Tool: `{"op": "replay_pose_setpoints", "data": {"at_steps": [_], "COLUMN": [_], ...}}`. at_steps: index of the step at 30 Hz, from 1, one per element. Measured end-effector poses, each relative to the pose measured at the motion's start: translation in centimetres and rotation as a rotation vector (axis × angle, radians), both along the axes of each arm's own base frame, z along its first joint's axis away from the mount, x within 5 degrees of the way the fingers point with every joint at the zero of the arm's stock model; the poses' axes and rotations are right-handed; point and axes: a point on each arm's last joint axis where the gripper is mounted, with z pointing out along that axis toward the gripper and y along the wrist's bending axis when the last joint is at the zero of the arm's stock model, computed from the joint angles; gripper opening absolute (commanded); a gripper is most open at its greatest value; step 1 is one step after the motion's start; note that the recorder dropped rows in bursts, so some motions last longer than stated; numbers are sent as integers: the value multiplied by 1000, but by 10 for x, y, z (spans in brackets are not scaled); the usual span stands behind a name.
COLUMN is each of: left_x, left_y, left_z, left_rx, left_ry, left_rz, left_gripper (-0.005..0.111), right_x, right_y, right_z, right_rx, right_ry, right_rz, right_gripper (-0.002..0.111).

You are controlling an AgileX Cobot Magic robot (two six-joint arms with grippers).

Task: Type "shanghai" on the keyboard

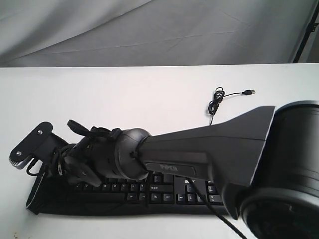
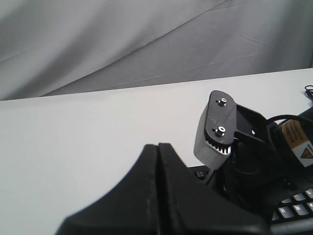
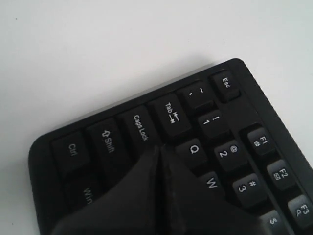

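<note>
Grey cloth backdrop (image 1: 149, 30) behind a plain white bench (image 1: 124, 94), nothing fancy. Keyboard (image 1: 164, 191) lies along the bottom of the exterior view, mostly buried under the right arm, which reaches across to its left end.

Right claw (image 3: 160, 152) is pinched fully together into one point. In its wrist view that point sits right where Caps Lock (image 3: 140, 128), Tab (image 3: 171, 113) and Q (image 3: 194, 148) meet. That's my worry: the letter row it needs is hidden under the claw, so a press from here could catch Caps Lock or mash two keys at once.

Left claw (image 2: 157, 154) is closed tight too, pointing out over the bench with the right arm's wrist close by, so a bump looks possible if both move.

Also, the USB cable (image 1: 217, 102) ends in a loose plug at upper right, plugged into nothing.

Count: one keyboard, one cable, two claws, both empty.
</note>
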Motion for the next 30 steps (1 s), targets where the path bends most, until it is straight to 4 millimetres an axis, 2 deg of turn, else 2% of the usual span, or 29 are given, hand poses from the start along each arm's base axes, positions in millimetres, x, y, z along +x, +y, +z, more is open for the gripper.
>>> {"op": "replay_pose_setpoints", "data": {"at_steps": [12, 15, 19, 22, 24, 30], "left_x": [0, 0, 0, 0, 0, 0], "left_y": [0, 0, 0, 0, 0, 0], "left_z": [0, 0, 0, 0, 0, 0], "left_rx": [0, 0, 0, 0, 0, 0], "left_ry": [0, 0, 0, 0, 0, 0], "left_rz": [0, 0, 0, 0, 0, 0], "left_gripper": [0, 0, 0, 0, 0, 0], "right_x": [0, -1, -3, -12, -18, -23], "right_y": [0, -2, -8, -24, -38, -91], "right_z": [-2, 8, 34, 52, 54, 33], "right_rx": [-6, -24, -15, -13, -15, -18], "right_ry": [6, 9, -14, -12, 5, 66], "right_rz": [-1, 2, 2, -13, -31, -129], "right_gripper": [0, 0, 0, 0, 0, 0]}}
